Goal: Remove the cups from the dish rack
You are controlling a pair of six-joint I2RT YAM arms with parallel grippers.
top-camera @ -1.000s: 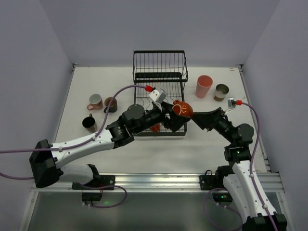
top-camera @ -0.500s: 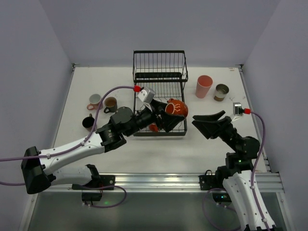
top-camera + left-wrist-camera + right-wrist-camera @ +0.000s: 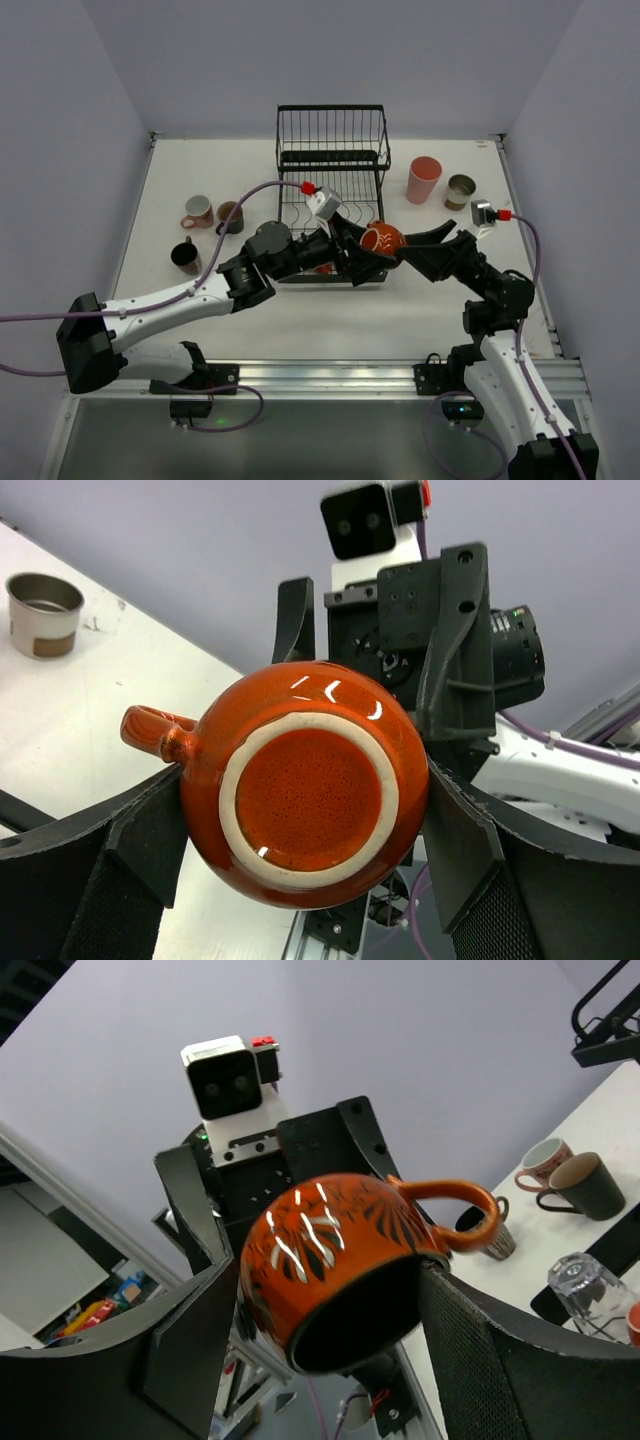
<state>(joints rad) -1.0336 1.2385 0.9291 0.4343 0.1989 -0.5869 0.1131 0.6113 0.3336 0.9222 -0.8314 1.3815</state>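
Bright, even overhead light with soft shadows; white glare streaks the glossy orange mug [image 3: 310,790], backgrounds slightly blurred.

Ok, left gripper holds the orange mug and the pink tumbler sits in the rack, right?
Not quite. The left gripper does hold the orange mug, but the top view shows the pink tumbler standing on the table beside the rack, not in it.

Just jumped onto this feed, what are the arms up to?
The left gripper holds an orange-red mug in the air by the dish rack's front right corner, fingers against both its sides. The right gripper's fingers flank the same mug; whether they grip it is unclear. It looks like a handover. Other cups stand on the table either side of the rack.
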